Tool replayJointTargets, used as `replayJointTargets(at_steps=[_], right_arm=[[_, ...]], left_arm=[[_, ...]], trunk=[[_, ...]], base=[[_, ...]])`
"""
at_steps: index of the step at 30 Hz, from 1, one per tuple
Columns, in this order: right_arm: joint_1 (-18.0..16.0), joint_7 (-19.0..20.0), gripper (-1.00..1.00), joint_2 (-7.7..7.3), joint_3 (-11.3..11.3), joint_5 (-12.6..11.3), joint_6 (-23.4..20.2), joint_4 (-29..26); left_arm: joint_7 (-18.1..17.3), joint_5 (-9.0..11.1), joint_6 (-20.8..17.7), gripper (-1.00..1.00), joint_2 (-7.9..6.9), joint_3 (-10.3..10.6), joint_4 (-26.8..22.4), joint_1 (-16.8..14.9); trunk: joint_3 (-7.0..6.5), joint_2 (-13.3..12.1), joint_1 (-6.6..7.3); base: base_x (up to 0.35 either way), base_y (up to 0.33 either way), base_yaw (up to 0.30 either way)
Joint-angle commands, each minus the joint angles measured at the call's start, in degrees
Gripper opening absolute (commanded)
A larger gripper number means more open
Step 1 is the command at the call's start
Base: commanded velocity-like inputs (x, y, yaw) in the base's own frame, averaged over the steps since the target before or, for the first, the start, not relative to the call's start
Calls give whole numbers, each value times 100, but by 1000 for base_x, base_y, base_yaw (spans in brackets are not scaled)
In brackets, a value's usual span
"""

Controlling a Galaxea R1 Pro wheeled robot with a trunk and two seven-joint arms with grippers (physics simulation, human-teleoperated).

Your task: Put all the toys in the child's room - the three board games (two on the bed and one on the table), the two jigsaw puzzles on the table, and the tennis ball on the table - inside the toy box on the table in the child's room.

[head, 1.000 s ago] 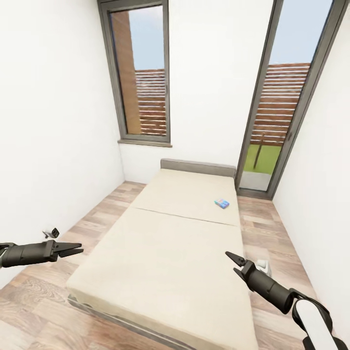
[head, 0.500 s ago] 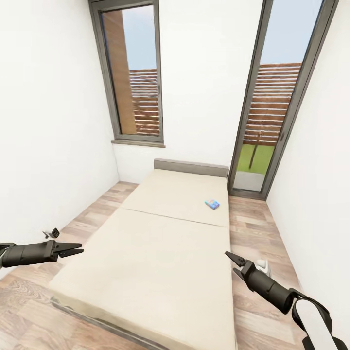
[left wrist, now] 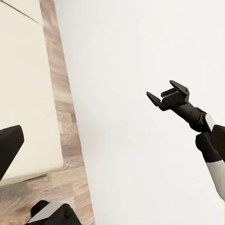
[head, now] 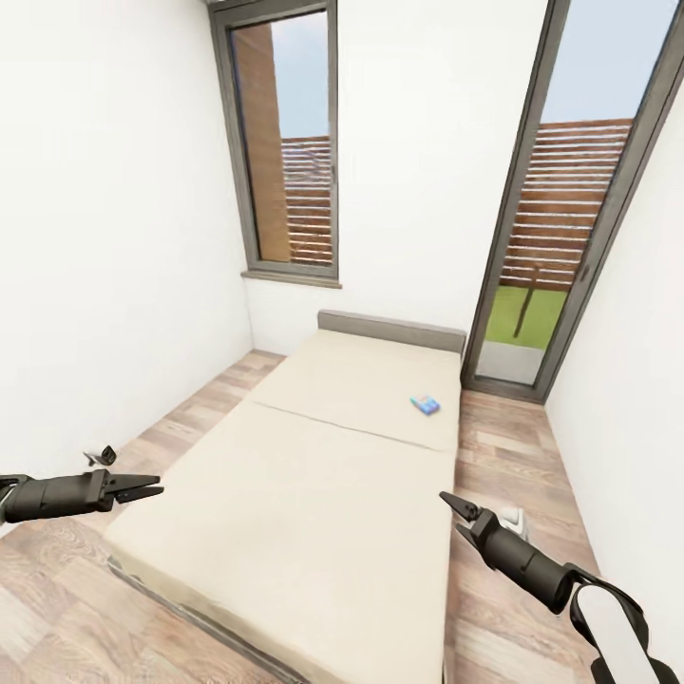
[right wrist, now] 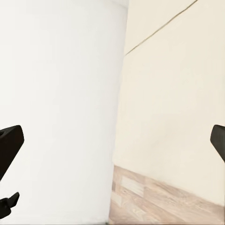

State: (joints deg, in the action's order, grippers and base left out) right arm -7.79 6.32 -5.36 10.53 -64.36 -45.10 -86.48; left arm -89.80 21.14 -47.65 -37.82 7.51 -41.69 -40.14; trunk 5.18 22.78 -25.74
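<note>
A narrow white-walled child's room (head: 114,237) with a wood-plank floor (head: 190,418), seen from the robot's head looking forward and down. A low, wide bed (head: 304,494) with a plain beige mattress and a low grey headboard (head: 391,331) runs lengthwise from the near foreground to the far wall. One small blue board game (head: 425,405) with colourful print lies flat on the mattress, on the far half of the bed near its right edge, not far from the headboard. Behind the bed are a tall narrow window (head: 290,142) on the left and a taller glazed door (head: 560,209) on the right, both looking out on a slatted wooden fence, with a strip of grass beyond the door. The left gripper (head: 152,490) reaches in from the left edge over the floor beside the bed, its jaws wide open and holding nothing. The right gripper (head: 450,504) comes up from the lower right, near the bed's right edge, its jaws also parted and empty. In the left wrist view the right gripper (left wrist: 161,96) appears across the room against the white wall, both fingers spread with nothing between them. A small pale object (head: 514,520) shows just behind the right gripper; what it is cannot be made out. The small dark object near the left gripper is the camera on the left wrist.
</note>
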Motion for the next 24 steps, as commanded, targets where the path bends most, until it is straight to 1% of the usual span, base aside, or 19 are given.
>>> replayJointTargets(at_steps=[1,8,24], right_arm=[[-4,36,100,0,10,31,-28,0],[-5,36,100,0,-8,36,-25,0],[-3,36,100,0,-24,38,-26,0]], left_arm=[[-20,21,-61,100,-6,32,3,-11],[-20,21,-61,100,-6,30,3,-11],[-20,21,-59,100,-6,32,3,-11]], trunk=[[13,13,-4],[13,13,-4],[13,13,-4]], base=[[1,-220,279],[0,-79,282],[-8,-6,284]])
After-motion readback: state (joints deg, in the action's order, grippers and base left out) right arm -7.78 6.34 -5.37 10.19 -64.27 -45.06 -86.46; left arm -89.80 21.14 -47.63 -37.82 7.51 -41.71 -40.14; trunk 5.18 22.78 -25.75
